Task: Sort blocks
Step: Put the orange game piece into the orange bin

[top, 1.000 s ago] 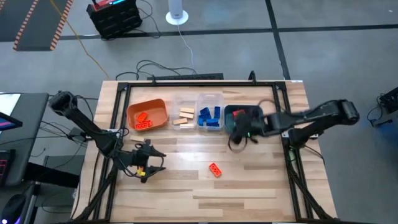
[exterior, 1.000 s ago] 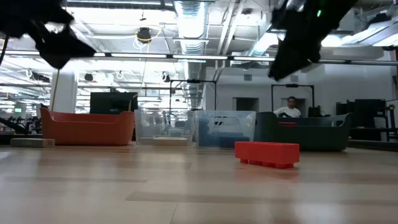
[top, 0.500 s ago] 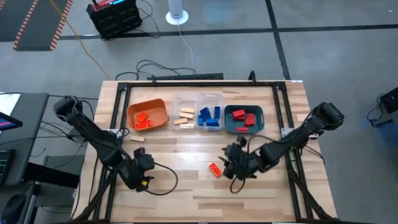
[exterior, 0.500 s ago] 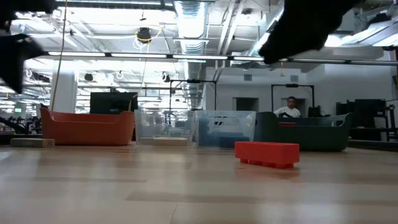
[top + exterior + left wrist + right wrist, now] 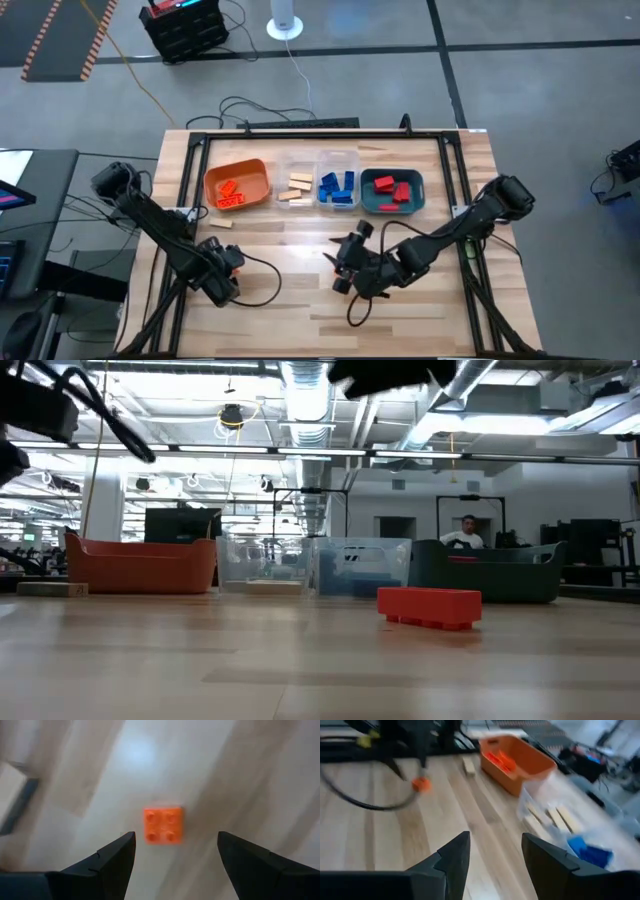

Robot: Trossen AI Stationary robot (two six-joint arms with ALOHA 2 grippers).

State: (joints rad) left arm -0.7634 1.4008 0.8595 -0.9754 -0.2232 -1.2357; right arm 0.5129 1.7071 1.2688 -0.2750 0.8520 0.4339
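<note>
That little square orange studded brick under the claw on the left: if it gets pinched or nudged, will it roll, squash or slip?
The small square orange studded plastic brick looks hard and moulded, so it probably won't squash. It lies flat with its studs up on the pale wooden table, so it should slide rather than roll. Its smooth sides may slip if the open left claw closes off-centre.

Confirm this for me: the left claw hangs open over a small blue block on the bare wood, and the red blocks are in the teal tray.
Wrong on one point: the block under the open left claw is orange, not blue, as the left wrist view shows. The rest stands: it lies on the bare wood, and the high view shows the red blocks in the teal tray.
</note>
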